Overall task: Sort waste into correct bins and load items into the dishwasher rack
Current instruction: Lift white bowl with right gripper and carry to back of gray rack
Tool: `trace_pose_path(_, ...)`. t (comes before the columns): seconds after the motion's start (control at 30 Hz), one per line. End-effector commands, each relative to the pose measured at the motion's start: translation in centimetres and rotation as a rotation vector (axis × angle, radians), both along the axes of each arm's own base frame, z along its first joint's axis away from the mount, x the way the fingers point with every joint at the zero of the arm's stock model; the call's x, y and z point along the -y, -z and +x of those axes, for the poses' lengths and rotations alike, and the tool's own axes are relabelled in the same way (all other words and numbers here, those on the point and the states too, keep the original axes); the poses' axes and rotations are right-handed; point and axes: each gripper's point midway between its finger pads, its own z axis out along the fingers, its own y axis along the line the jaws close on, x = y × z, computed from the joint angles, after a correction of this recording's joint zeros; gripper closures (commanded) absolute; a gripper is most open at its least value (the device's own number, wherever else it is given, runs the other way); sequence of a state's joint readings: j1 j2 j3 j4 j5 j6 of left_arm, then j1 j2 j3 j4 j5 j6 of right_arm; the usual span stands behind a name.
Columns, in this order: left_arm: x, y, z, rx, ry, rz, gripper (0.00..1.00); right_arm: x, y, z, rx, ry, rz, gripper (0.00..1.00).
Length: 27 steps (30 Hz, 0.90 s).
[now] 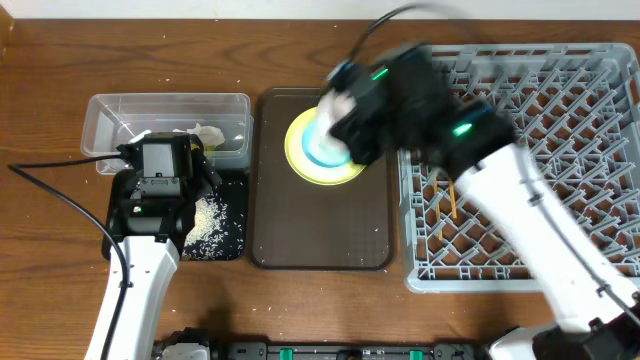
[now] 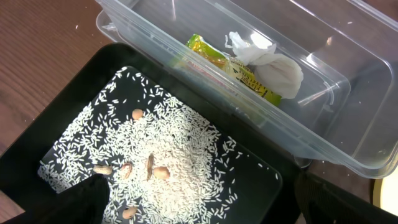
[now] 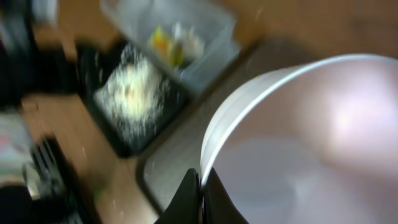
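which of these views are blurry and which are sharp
Overhead: the right arm is motion-smeared above the yellow plate, the rack is crisp. Left wrist: sharp, rice grains distinct, mild glare on the clear tub. Right wrist: background smeared, the pale bowl's rim and the fingers fairly sharp.

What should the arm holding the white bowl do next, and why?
Probably swing the pale pinkish-white bowl over to the large grey plastic lattice rack. The right gripper pinches the bowl's rim above the dark brown serving tray, and the rack sits just beside it.
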<state>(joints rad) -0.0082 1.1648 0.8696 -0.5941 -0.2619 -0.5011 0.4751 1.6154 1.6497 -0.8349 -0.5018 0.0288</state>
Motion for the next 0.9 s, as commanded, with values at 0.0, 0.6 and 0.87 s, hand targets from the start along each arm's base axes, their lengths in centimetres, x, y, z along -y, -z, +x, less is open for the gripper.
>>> trace_pose_path(0.0, -0.3, -0.5, 0.3, 0.014, -0.018, 0.005, 0.02, 1.9, -3.6, 1.0, -0.002, -0.096, 0.227, 0.99)
trace_pose_path(0.6, -0.3, -0.6, 0.3, 0.017, -0.018, 0.005, 0.02, 12.4, -0.2, 10.1, -0.08, -0.203, 0.673, 0.99)
trace_pose_path(0.87, -0.3, -0.6, 0.3, 0.017, -0.018, 0.005, 0.02, 15.4, 5.5, 12.7, -0.185, -0.129, 0.725, 0.99)
